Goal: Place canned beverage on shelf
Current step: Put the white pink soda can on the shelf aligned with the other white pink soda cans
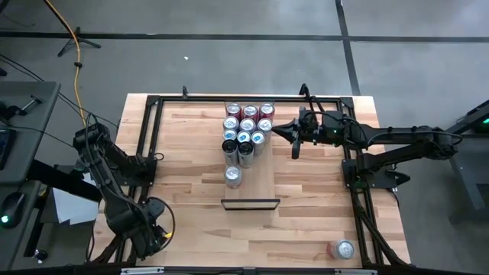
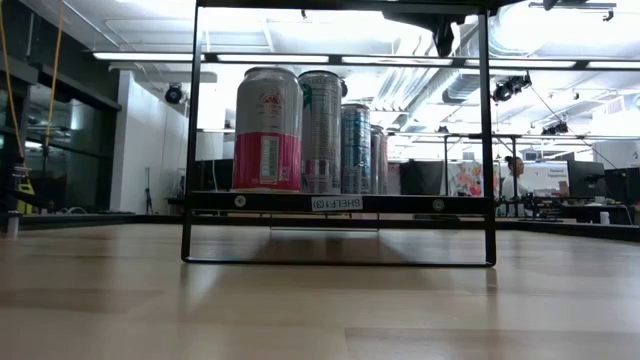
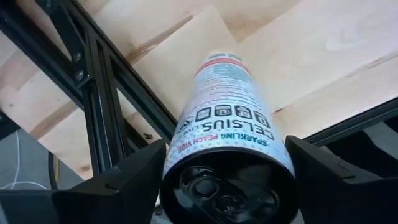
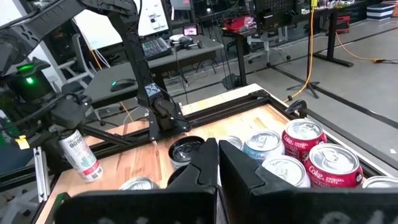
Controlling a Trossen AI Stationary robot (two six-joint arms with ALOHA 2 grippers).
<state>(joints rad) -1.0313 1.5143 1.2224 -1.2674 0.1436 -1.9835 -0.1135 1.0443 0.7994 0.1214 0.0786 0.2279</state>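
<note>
Celsius can [image 3: 227, 130], hidden overhead, shows clamped in left tool [image 3: 227, 180].

Bright overhead striplights; low view's foreground blurred.

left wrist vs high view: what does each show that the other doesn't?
Only the left wrist view: the Celsius can clamped between the left gripper's fingers, label readable. Only the high view: the cluster of cans on the shelf, a lone can at the table's near right corner, and the right gripper beside the cluster. Both: the butcher-block table and black frame.
</note>
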